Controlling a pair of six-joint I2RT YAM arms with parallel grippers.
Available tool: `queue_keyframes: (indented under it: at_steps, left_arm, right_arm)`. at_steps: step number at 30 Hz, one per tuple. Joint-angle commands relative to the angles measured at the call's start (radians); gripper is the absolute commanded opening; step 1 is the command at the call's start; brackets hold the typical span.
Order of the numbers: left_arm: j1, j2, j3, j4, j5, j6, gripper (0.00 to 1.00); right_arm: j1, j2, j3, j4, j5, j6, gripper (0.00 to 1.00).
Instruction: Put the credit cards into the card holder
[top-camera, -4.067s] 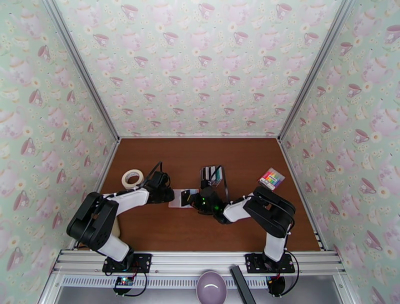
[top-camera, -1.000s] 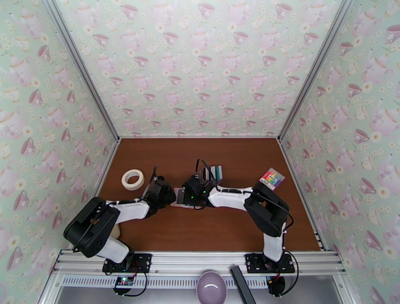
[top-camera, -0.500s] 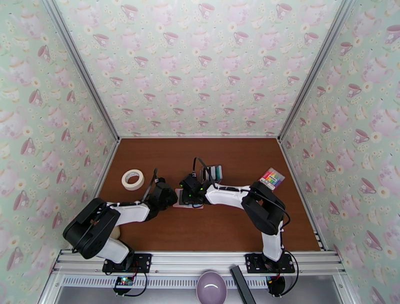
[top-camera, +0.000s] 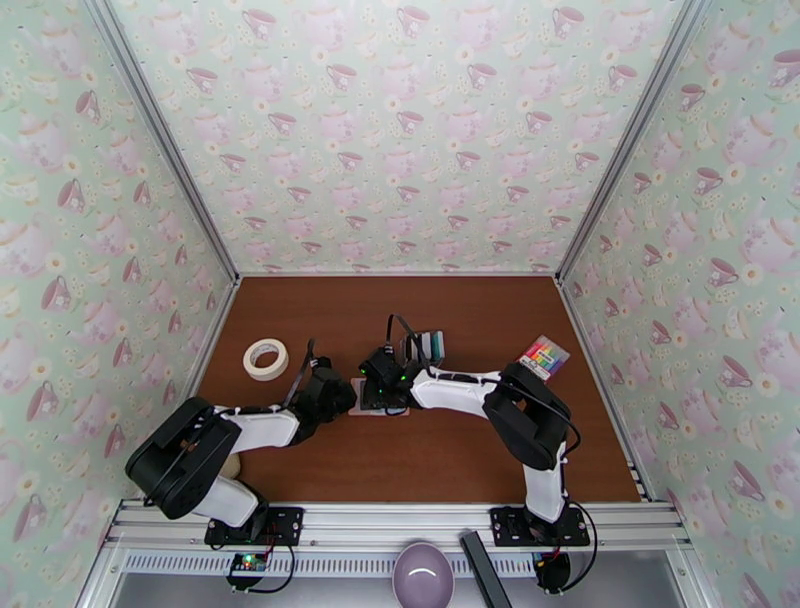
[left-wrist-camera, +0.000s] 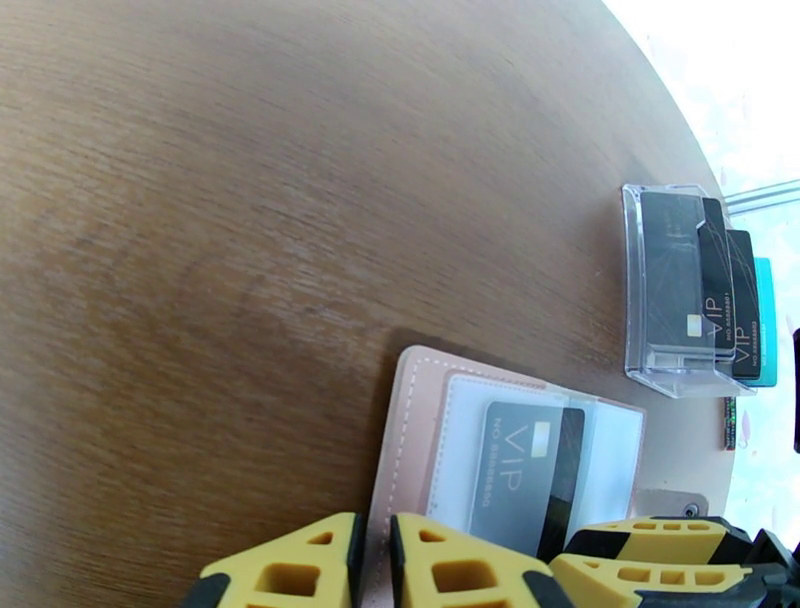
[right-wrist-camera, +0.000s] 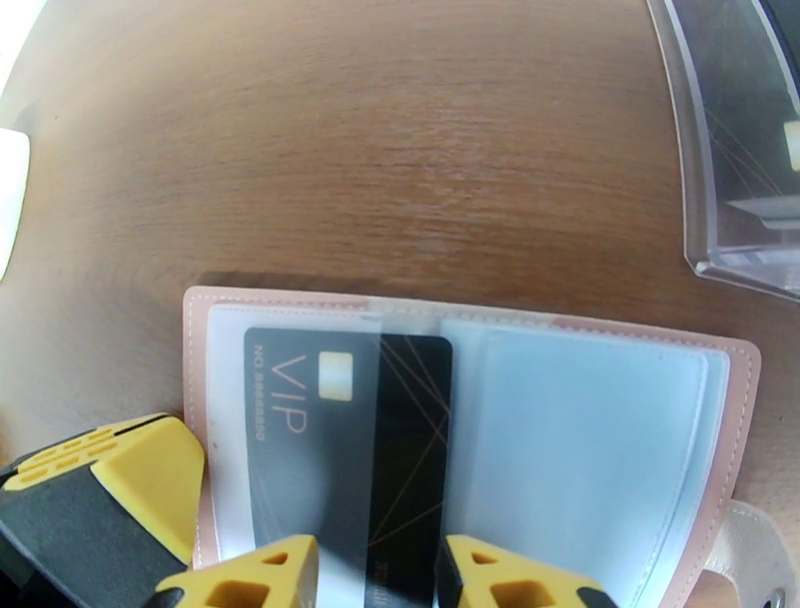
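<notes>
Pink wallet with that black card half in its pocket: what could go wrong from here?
1. The black VIP card sits only partly under one clear pocket of the card holder; a push from the right gripper might buckle it or snag the pocket's edge.
2. The left gripper bears on just one edge of the holder, so the holder could slide or swing on the smooth table.
</notes>
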Motion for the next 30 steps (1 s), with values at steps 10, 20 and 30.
queue_keyframes:
  at_steps: [10, 20, 30]
  left_arm:
    - [-0.049, 0.073, -0.064, -0.167, 0.19, -0.037, 0.13]
    - [-0.057, 0.093, -0.06, -0.15, 0.2, -0.037, 0.11]
    - [-0.069, 0.119, -0.053, -0.128, 0.208, -0.046, 0.1]
  right_arm:
    - [-0.004, 0.025, 0.023, -0.016, 0.015, 0.018, 0.38]
    - [-0.002, 0.033, 0.023, 0.034, -0.033, 0.026, 0.34]
    - [0.022, 0.074, 0.096, -0.006, -0.046, 0.012, 0.33]
